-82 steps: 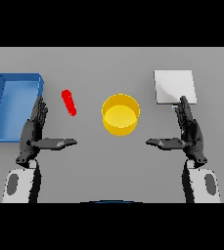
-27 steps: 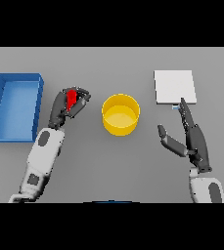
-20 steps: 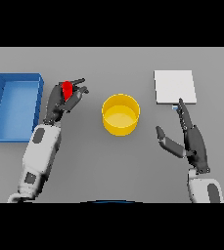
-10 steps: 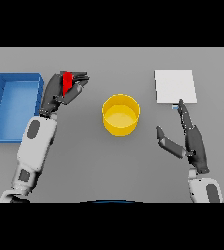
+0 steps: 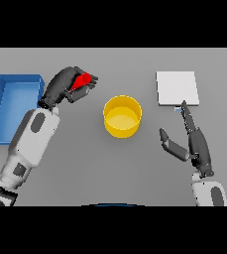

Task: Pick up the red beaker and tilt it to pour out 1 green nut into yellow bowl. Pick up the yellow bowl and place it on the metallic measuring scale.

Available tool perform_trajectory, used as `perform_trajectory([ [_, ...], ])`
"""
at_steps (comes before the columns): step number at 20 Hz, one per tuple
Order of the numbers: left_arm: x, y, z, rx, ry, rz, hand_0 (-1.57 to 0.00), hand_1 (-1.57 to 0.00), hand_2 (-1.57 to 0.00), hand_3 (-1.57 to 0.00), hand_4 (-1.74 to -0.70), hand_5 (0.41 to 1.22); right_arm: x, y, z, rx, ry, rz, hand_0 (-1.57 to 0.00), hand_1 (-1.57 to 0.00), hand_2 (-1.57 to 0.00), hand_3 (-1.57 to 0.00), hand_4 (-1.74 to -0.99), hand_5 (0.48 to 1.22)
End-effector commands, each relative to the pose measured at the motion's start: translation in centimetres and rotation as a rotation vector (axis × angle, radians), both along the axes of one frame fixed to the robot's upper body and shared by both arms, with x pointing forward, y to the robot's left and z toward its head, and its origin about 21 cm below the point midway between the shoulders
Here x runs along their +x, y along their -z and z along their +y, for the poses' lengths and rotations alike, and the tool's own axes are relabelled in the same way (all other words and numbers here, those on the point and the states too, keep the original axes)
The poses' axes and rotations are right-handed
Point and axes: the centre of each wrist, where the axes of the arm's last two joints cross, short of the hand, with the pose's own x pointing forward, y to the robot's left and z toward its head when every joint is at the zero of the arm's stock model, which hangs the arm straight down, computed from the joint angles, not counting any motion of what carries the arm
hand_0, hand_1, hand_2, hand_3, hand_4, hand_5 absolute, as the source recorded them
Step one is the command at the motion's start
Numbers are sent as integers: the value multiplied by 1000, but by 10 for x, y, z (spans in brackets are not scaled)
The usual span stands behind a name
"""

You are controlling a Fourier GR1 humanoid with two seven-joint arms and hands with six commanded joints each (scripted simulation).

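My left hand (image 5: pixel 64 88) is shut on the red beaker (image 5: pixel 82 81) and holds it above the table, to the left of and a little beyond the yellow bowl (image 5: pixel 122 116). The beaker is tilted with its end pointing right, toward the bowl. The bowl stands in the middle of the table. The metallic measuring scale (image 5: pixel 177 88), a light square plate, lies at the back right. My right hand (image 5: pixel 193 140) is open, fingers straight, to the right of the bowl and just in front of the scale.
A blue tray (image 5: pixel 6 105) stands at the left edge of the grey table, beside my left forearm.
My left hand closed on the red beaker, lifted it off the table and has now tilted it to the right, toward the bowl. The right hand has stayed in place.
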Motion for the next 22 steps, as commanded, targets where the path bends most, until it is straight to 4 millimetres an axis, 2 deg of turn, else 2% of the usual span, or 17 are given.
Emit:
perform_trajectory([
  [1, 1, -4, -6, 67, 16, -7, -1569, -1569, -1569, -1569, -1739, 1129, 0, -2, 2, 5, -12, -4, 1, 1, 1, 1, -1178, 663],
  [8, 6, -25, -44, 558, 150, -111, -1571, -1571, -1571, -1570, -1741, 1191, 0, -3, 8, 40, -17, 6, 1, 1, 1, 1, -1182, 674],
  [9, 6, -23, -51, 621, 165, -105, -1571, -1571, -1571, -1571, -1741, 1197, -1, -2, 6, 37, -12, 12, 1, 1, 1, 1, -1187, 676],
  [10, 7, -25, -56, 695, 185, -105, -1571, -1571, -1571, -1571, -1689, 1202, -2, -3, 6, 38, -7, 7, 1, 1, 1, 1, -1191, 675],
  [13, 11, -37, -65, 862, 266, -146, -1571, -1571, -1571, -1383, -1710, 1211, -2, -3, 4, 61, -3, 28, 1, 1, 1, 1, -1195, 671],
  [17, 15, -40, -81, 1065, 361, -183, -1571, -1571, -1571, -1295, -1719, 1217, -3, 3, 6, 104, -3, 39, 1, 1, 1, 1, -1206, 639],
  [19, 15, -43, -95, 1137, 410, -210, -1571, -1571, -1571, -1394, -1723, 1218, -6, 2, 6, 98, 3, 29, 1, 1, 1, 1, -1220, 624],
  [22, 18, -47, -100, 1236, 487, -258, -1571, -1571, -1571, -1480, -1729, 1220, -3, 7, 8, 74, 18, 31, 1, 1, 1, 1, -1214, 600],
])
